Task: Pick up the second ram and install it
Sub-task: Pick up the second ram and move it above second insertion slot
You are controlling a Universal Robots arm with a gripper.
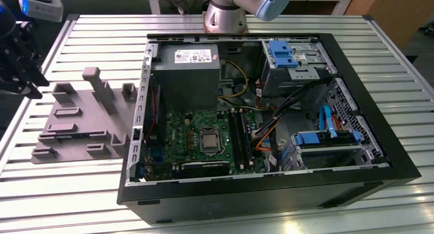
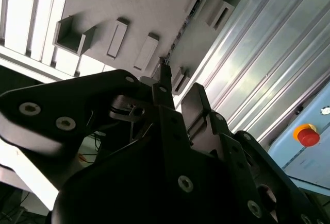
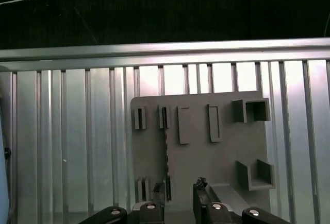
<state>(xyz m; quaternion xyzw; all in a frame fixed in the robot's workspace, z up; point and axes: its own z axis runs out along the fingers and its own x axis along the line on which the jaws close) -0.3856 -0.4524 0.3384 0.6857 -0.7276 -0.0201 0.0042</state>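
The second ram (image 3: 166, 152) stands on edge in a slot of the grey plastic holder (image 3: 221, 157), seen as a thin dark strip; in the second wrist view the ram (image 2: 181, 27) runs across the holder (image 2: 139, 7). My gripper (image 3: 180, 197) hovers above the holder's near end, open, with one fingertip (image 3: 158, 195) close beside the ram's end and nothing held. In the exterior view the gripper (image 1: 30, 84) hangs high over the table on that view's left, beside the holder (image 1: 81, 122). The motherboard's long black slots (image 1: 239, 137) lie inside the open computer case (image 1: 271, 193).
The holder's upright posts (image 1: 101, 86) rise at its far side. The case's silver wall (image 1: 139, 117) stands just to the exterior view's right of the holder. The slatted metal table (image 1: 68, 188) has an edge near the gripper. A red button (image 2: 308, 134) sits off the table.
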